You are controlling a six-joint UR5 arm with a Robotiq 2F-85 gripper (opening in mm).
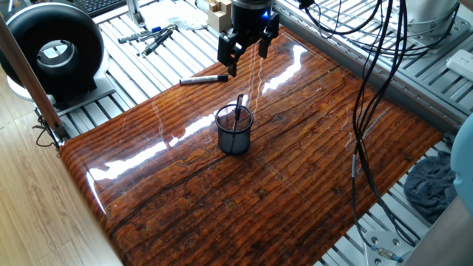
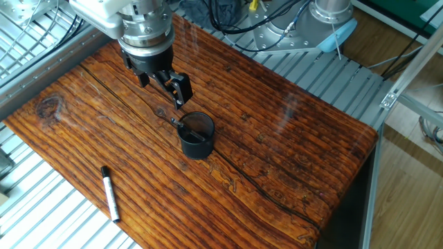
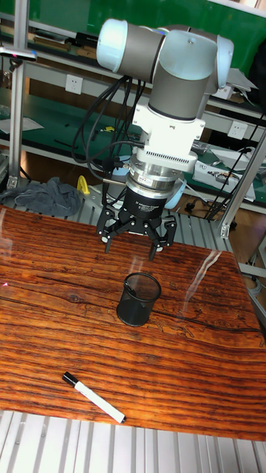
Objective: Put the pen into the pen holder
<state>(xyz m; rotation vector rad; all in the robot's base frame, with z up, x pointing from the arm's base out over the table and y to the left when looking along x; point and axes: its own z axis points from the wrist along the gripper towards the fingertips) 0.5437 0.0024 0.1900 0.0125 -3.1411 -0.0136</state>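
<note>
The pen (image 1: 204,79) just lies flat near the edge of the table (image 1: 295,170), well apart from the pen holder (image 1: 235,131). The gripper (image 1: 246,58) hangs above the wood beyond the holder, fingers spread wide and empty. A thin dark pen (image 1: 238,109) leans inside the holder, its lower end lost behind the mesh. Hanging cables (image 1: 377,74) cut across the table's right side.

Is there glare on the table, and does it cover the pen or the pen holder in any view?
One fixed view: strong white glare on the table near its left edge and beside the gripper; the pen holder and the pen stay clear of it. The other fixed view: even light, almost no glare. Tall fixed view: only a faint streak beside the pen holder.
</note>
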